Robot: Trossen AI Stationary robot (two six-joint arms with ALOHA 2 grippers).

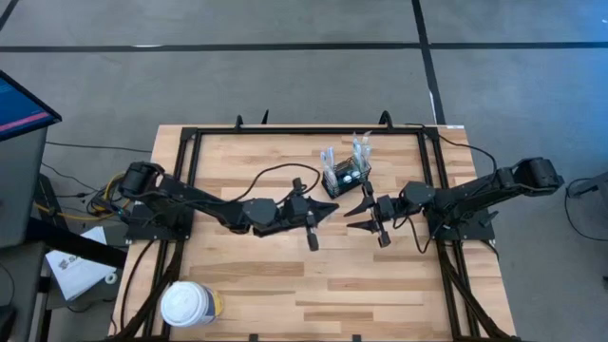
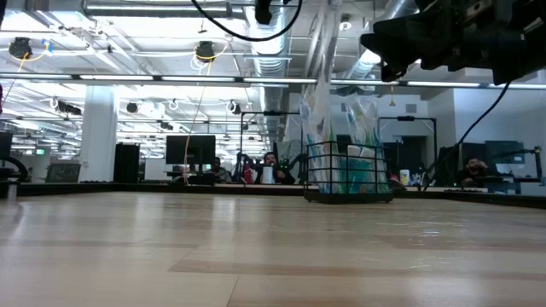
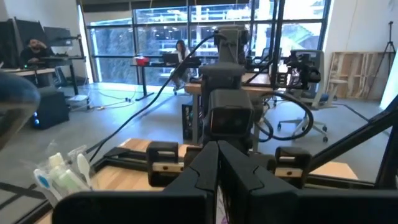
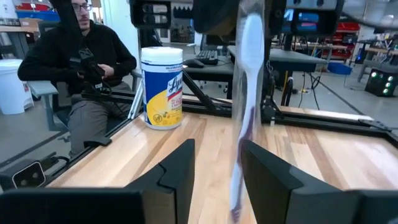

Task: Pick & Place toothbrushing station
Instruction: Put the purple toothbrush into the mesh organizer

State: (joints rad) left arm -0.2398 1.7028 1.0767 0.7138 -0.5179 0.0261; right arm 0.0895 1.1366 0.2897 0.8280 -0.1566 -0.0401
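Pale wood planks form the desk (image 1: 285,275), framed by black rails; near its middle, toward the far edge, stands the black wire-mesh caddy (image 1: 344,177), upright, with clear-wrapped toothbrushes (image 1: 360,148) sticking up out of it; in the low view their teal and white handles show through the mesh. The left pincer (image 1: 323,211) reaches in from the left and hangs just beside the caddy on its near-left side, its two dark fingers pressed fully together with a slim wrapped toothbrush held between them. The right pincer (image 1: 362,215) reaches in from the right, facing the left one; its fingers stand partly apart, and in the right wrist view the slim wrapped toothbrush (image 4: 245,93) hangs upright in the gap between them; whether they actually grip it I cannot tell. A white-lidded round tub (image 1: 188,304) with a yellow label stands at the desk's near-left corner; a seated person (image 4: 81,74) in dark clothing shows beyond the desk.
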